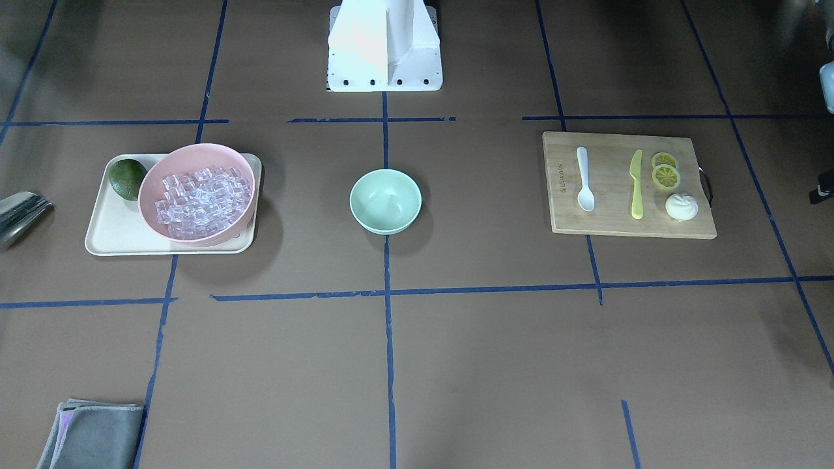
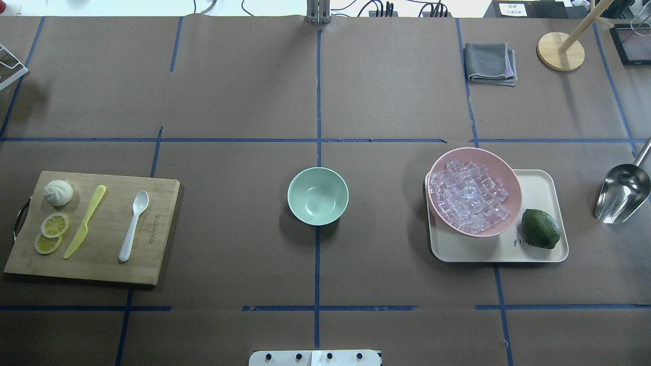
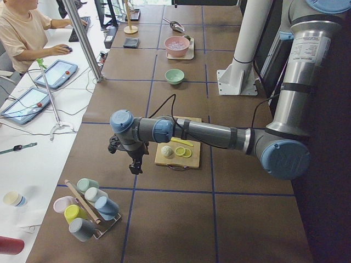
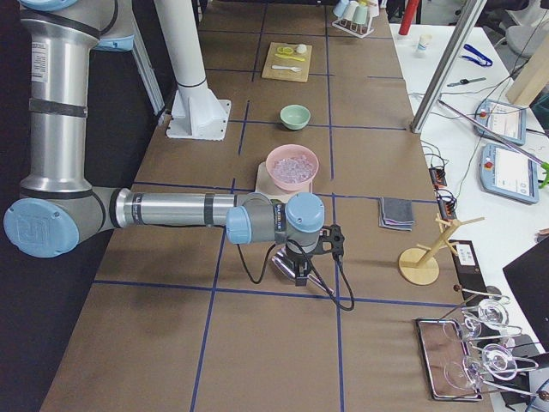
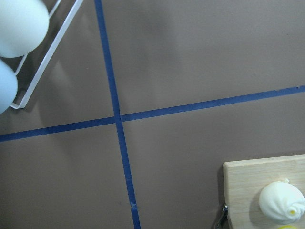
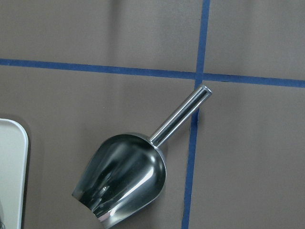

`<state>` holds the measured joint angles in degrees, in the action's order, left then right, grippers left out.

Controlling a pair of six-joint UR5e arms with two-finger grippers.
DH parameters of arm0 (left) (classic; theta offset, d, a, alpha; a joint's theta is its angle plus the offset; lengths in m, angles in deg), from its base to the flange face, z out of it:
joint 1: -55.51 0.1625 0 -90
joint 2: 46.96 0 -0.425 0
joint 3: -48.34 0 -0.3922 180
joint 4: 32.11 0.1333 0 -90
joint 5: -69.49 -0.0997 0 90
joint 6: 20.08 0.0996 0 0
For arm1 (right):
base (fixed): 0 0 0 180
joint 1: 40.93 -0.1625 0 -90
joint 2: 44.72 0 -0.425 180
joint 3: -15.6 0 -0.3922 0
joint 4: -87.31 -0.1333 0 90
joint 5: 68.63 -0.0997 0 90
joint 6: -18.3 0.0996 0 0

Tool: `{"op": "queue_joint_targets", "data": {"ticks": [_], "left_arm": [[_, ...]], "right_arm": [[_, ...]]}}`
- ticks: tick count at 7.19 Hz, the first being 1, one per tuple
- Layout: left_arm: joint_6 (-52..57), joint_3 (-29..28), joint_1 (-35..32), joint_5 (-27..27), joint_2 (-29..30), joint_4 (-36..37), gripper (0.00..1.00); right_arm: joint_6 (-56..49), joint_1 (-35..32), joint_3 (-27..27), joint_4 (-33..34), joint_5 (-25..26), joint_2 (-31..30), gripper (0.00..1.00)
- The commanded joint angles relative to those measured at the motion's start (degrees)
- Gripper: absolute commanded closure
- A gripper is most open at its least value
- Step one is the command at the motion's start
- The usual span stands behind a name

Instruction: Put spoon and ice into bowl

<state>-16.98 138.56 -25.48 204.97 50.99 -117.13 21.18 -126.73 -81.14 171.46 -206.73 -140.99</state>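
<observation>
The white spoon (image 2: 133, 226) lies on a wooden cutting board (image 2: 101, 265) at the robot's left; it also shows in the front view (image 1: 584, 179). The empty mint-green bowl (image 2: 318, 195) stands at the table's middle. The ice (image 2: 468, 197) fills a pink bowl (image 2: 513, 175) on a cream tray (image 2: 546, 180). My left gripper (image 3: 135, 164) hangs over bare table beyond the board's outer end. My right gripper (image 4: 302, 276) hangs over a steel scoop (image 2: 621, 192), beyond the tray. Neither shows in a view that tells whether it is open or shut.
A yellow-green knife (image 2: 85, 221), lemon slices (image 2: 51, 231) and a white bun (image 2: 58, 192) share the board. An avocado (image 2: 540, 229) lies on the tray. A grey cloth (image 2: 490, 62) and a wooden stand (image 2: 561, 51) are far right. A cup rack (image 3: 88, 208) stands beyond the left gripper.
</observation>
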Motion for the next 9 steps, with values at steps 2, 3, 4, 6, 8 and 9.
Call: {"op": "queue_joint_targets", "data": {"ticks": [2,3,4,6,8,9], "left_arm": [[-0.20,4.79,1.19,3.79,-4.52,-3.82,0.00],[-4.90,7.06,3.36,5.82,-4.87,-4.44,0.00],[-6.77,10.21,7.65,5.67,-5.14,-4.88,0.00],[-18.76,15.40,18.36,2.54,-2.78,-4.98,0.00],[-34.33,17.01,28.56,-6.68,0.12,-7.41,0.00],[-39.78,16.75,32.00,-9.59,-0.13,-12.05,0.00]], "right_arm": [[0.10,0.02,0.06,-0.04,-0.07,-0.40,0.00],[0.10,0.02,0.06,-0.04,-0.07,-0.40,0.00],[0.10,0.02,0.06,-0.04,-0.07,-0.40,0.00],[0.10,0.10,0.06,-0.04,-0.07,-0.40,0.00],[0.19,0.19,0.06,0.05,-0.07,-0.40,0.00],[0.19,0.28,0.06,0.05,-0.16,-0.40,0.00]]}}
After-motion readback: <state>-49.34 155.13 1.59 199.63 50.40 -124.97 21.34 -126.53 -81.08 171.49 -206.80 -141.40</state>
